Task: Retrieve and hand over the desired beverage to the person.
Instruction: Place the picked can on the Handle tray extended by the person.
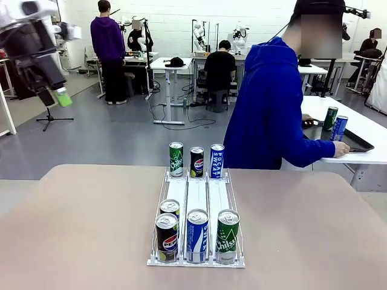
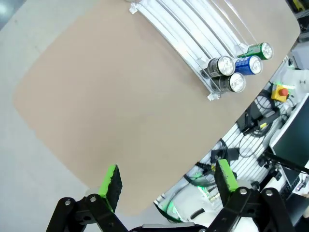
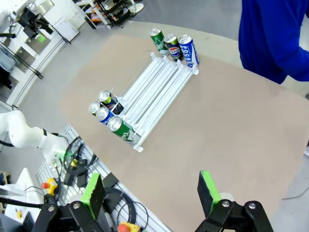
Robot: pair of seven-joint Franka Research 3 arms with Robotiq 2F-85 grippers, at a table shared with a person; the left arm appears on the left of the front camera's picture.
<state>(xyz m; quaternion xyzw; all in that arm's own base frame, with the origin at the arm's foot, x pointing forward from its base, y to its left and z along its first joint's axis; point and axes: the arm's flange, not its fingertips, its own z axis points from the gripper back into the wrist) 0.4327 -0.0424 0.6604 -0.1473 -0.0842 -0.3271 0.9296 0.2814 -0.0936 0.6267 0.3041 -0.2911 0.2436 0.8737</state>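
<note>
Seven beverage cans [image 1: 197, 234] stand in a clear three-lane rack [image 1: 196, 196] mid-table: four at its near end, three at its far end. Judged rigid, smooth, slippery; grasp mid-body. Left gripper [image 2: 166, 186] and right gripper [image 3: 152, 191] hover, jaws spread, empty. The person [image 1: 266, 109] beyond the rack faces away.

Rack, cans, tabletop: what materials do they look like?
Rack: clear plastic, probably acrylic; the tabletop shows through its glossy rails. Cans: metal, likely aluminium, with shiny silver tops, pull tabs and printed glossy sides. Tabletop: matte beige, smooth and without glare, possibly laminate; hard to say.
</note>
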